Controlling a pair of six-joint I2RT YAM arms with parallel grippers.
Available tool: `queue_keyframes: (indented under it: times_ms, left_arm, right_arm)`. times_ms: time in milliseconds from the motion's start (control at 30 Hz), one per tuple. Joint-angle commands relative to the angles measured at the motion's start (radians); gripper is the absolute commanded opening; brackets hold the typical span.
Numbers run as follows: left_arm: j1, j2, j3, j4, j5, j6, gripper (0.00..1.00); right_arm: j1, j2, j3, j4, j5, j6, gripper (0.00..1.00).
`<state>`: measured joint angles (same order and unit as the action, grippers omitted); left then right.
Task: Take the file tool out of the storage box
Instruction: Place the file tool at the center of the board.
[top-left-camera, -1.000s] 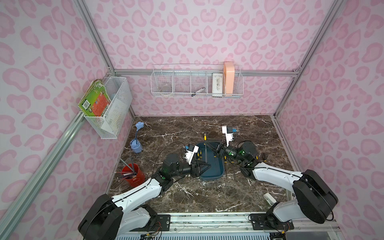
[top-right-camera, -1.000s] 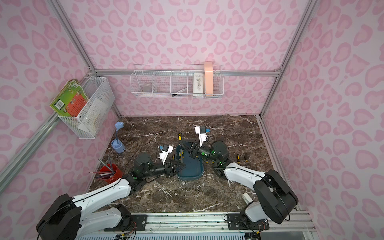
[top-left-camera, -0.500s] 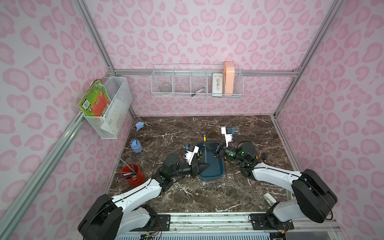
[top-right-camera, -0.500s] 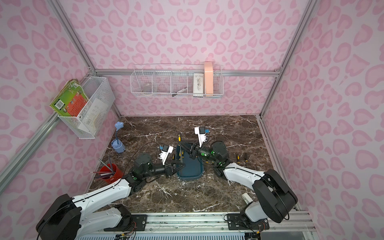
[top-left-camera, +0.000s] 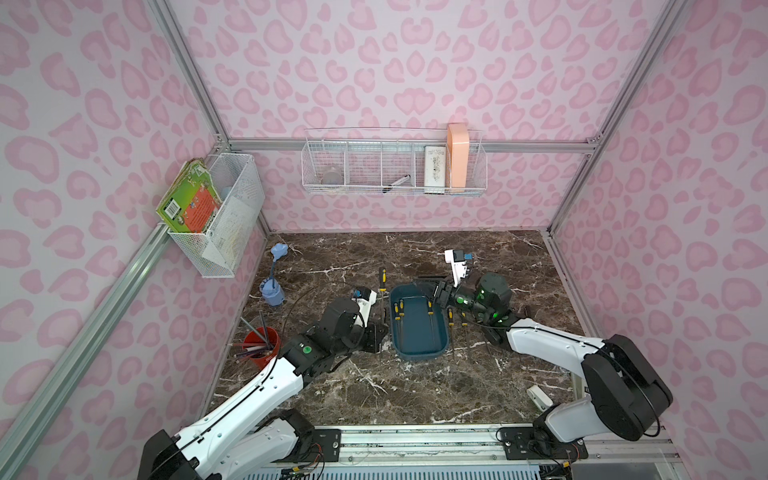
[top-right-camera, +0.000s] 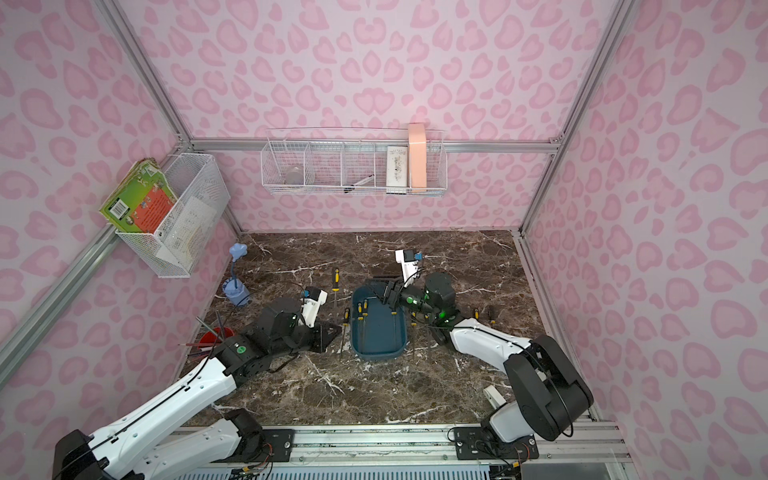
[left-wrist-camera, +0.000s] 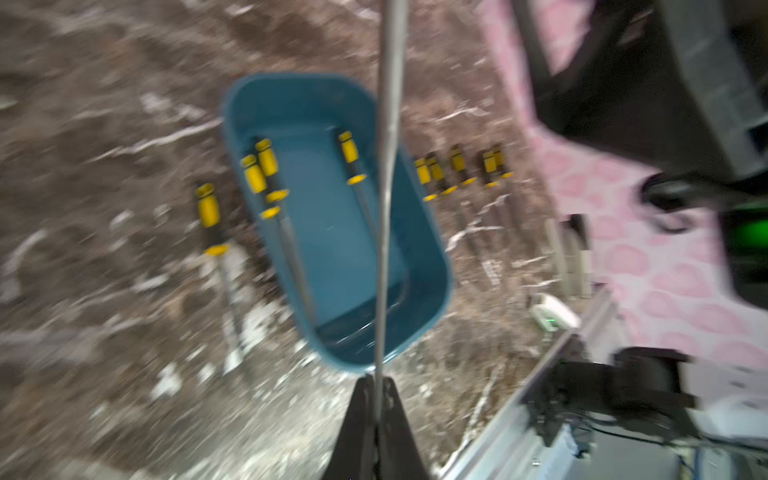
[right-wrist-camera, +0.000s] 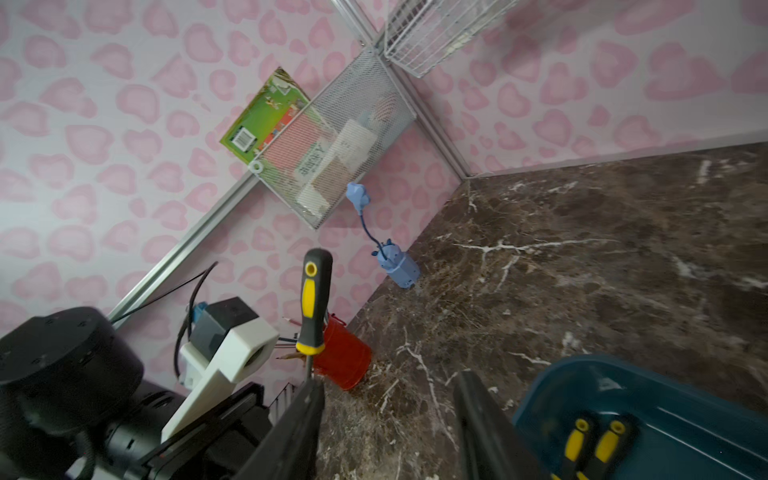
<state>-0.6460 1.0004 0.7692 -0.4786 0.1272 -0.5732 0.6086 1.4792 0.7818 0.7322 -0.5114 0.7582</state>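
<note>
Left gripper (left-wrist-camera: 376, 390) pinches the file tool (left-wrist-camera: 387, 166) by its thin shaft, just beside the storage box (left-wrist-camera: 332, 232) — handle-heavy, it could pivot or slip; right gripper (right-wrist-camera: 390, 384), jaws apart beside it, might knock it.

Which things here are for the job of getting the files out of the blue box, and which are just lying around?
For the job: storage box, file pinched in the left gripper, three files inside the box, open right gripper.
Just lying about: red pen pot, blue flower toy, wire baskets, green book.
</note>
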Motion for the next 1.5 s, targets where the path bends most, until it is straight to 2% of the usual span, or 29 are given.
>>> queue_keyframes:
  times_ms: [0,67,133,300,500,600,1100,1300,1467]
  left_arm:
    - [0.000,0.091,0.040,-0.400,-0.167,0.009,0.00]
    - [-0.003,0.180,0.067,-0.443,-0.180,0.005,0.00]
    - [-0.007,0.260,0.089,-0.472,-0.199,-0.005,0.00]
    - [-0.007,0.405,0.147,-0.442,-0.185,0.018,0.00]
    - [-0.004,0.615,0.226,-0.381,-0.125,0.058,0.00]
    - [0.005,0.680,0.247,-0.357,-0.114,0.062,0.00]
    - [0.048,0.770,0.275,-0.313,-0.128,0.032,0.00]
    - [0.060,0.754,0.257,-0.319,-0.148,0.018,0.00]
    - [0.072,0.754,0.252,-0.302,-0.135,0.026,0.00]
  right_arm:
    - [0.002,0.017,0.103,-0.390,0.093,-0.163,0.49]
    - [0.002,0.034,0.151,-0.506,0.134,-0.199,0.49]
    - [0.002,0.050,0.183,-0.580,0.123,-0.224,0.48]
    - [0.017,0.113,0.253,-0.712,0.114,-0.268,0.47]
    - [0.076,0.230,0.377,-0.914,0.268,-0.327,0.41]
    - [0.088,0.290,0.418,-0.950,0.282,-0.341,0.39]
    - [0.091,0.380,0.449,-0.956,0.251,-0.345,0.37]
    - [0.102,0.405,0.469,-0.952,0.272,-0.337,0.37]
    - [0.126,0.437,0.495,-0.942,0.337,-0.326,0.37]
